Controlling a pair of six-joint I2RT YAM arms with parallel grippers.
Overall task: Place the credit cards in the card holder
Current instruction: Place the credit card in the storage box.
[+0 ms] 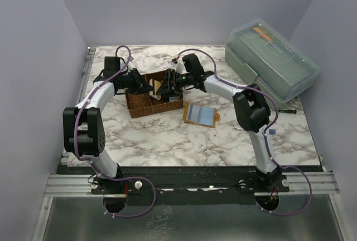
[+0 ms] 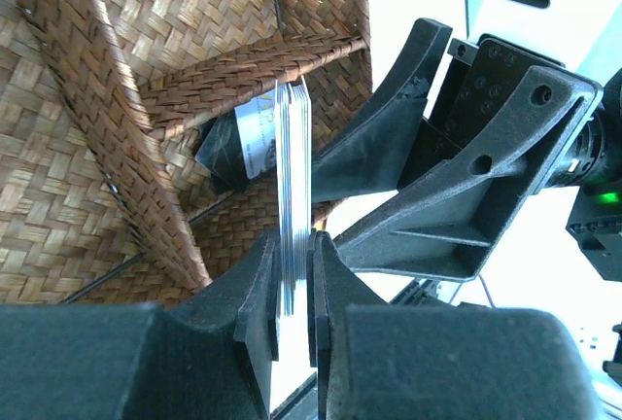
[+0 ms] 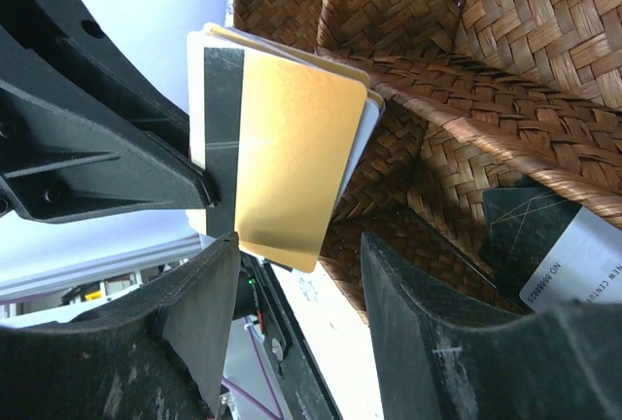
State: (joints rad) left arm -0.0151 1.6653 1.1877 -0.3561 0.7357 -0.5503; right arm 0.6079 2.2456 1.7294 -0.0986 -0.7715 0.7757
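Above the basket [image 1: 146, 107] at upper centre, the left pincer [image 2: 294, 289] pinches the cards [image 2: 294, 177] upright, apparently so the spread right pincer [image 3: 301, 260] can take one; the holder [image 1: 201, 115] lies just right on the desk [image 1: 167, 140].

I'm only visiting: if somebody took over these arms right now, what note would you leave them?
Left gripper: shut on the credit cards, a stack held over the woven basket.
Right gripper: open, straddling the stack, not gripping.
Card holder: open on the table, right of the basket, apart from both grippers.
Done: cards lifted. Left: pass cards across, slot them into the holder.
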